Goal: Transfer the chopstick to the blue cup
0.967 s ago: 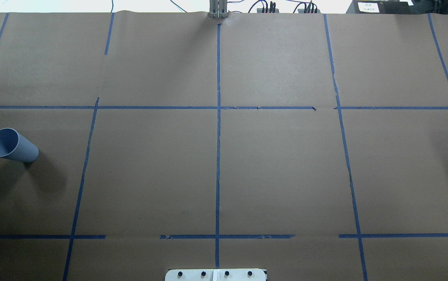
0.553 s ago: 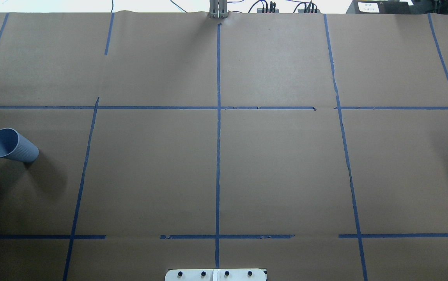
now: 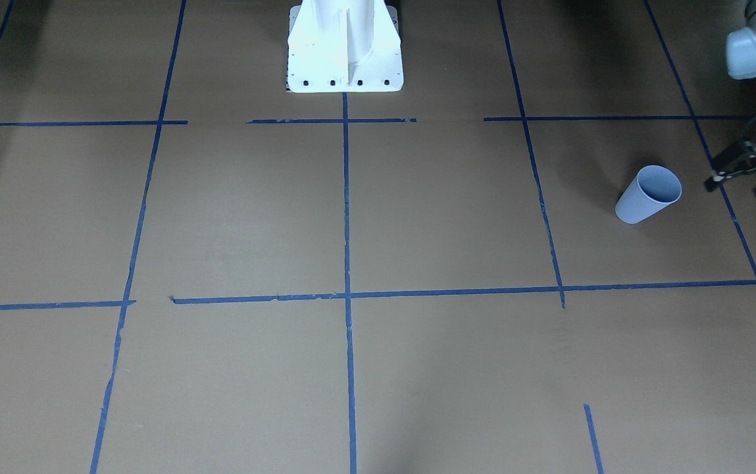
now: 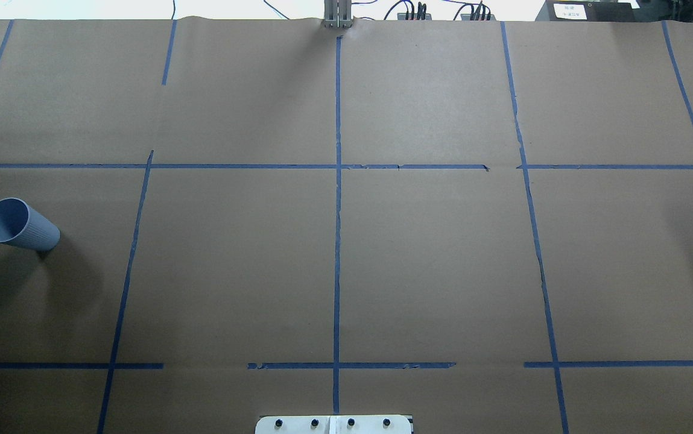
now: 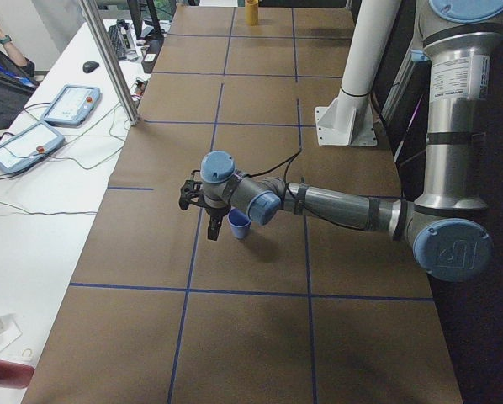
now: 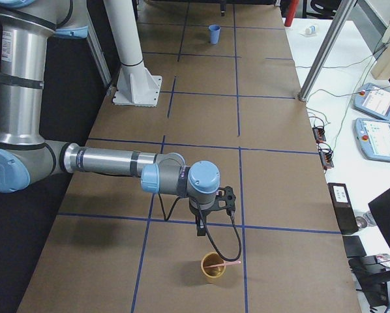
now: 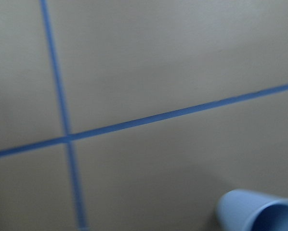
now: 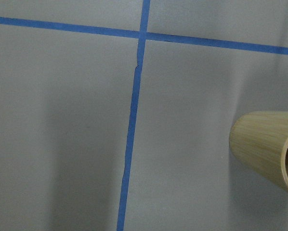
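well, i am looking down at a big table covered in brown paper [image 4: 443, 259], with blue tape lines [image 4: 337, 241] cutting it into squares. the white metal robot base [image 3: 345, 52] stands at the middle of my side. past the far edge there is a white side table [image 5: 33, 194] with grey control tablets [image 6: 381, 137] and wires on it.

my left gripper [image 3: 737, 189] hangs near the small light blue plastic cup [image 3: 647, 195], but it does not touch it. its two black fingers are spread apart and hold nothing. the blue cup stands up with its mouth open to the top, close to the table's end on my left.

my right gripper [image 6: 201, 228] points down at the paper, near the round tan bamboo cup [image 6: 211, 274]. its fingers are spread apart. the thin pink chopstick [image 6: 222, 264] rests in the tan cup and leans over its rim.

the tan cup sits close to the table's end on my right. a wide stretch of brown paper lies between the two cups.
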`<state>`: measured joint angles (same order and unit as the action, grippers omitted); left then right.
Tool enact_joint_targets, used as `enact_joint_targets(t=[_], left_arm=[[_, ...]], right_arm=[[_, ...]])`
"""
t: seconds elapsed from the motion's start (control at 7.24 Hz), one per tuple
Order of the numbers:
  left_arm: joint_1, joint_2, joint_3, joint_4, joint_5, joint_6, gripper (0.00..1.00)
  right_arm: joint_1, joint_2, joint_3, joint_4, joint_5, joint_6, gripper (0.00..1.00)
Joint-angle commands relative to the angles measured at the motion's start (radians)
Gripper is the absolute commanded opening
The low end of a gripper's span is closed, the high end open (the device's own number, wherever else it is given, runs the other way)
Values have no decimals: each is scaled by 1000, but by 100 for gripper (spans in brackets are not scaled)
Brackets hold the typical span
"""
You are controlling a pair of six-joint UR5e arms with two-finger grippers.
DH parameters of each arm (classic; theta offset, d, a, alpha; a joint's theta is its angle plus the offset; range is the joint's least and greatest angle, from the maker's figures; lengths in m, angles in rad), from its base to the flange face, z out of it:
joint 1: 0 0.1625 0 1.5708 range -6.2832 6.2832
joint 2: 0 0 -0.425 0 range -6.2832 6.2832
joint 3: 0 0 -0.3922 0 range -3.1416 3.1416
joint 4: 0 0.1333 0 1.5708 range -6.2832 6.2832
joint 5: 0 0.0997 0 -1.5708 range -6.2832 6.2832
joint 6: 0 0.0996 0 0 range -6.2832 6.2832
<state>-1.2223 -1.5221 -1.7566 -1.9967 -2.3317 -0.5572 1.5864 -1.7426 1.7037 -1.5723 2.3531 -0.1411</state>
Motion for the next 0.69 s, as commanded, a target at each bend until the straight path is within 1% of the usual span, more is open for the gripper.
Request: enact_joint_targets(t=[0.0, 0.55], left_arm=[[114, 42, -4, -72, 106, -119, 100], [207, 62, 23, -73, 115, -119, 100]], right_arm=[[0, 0, 1, 0, 0, 0, 100], [0, -2, -3, 0, 0, 0, 100]])
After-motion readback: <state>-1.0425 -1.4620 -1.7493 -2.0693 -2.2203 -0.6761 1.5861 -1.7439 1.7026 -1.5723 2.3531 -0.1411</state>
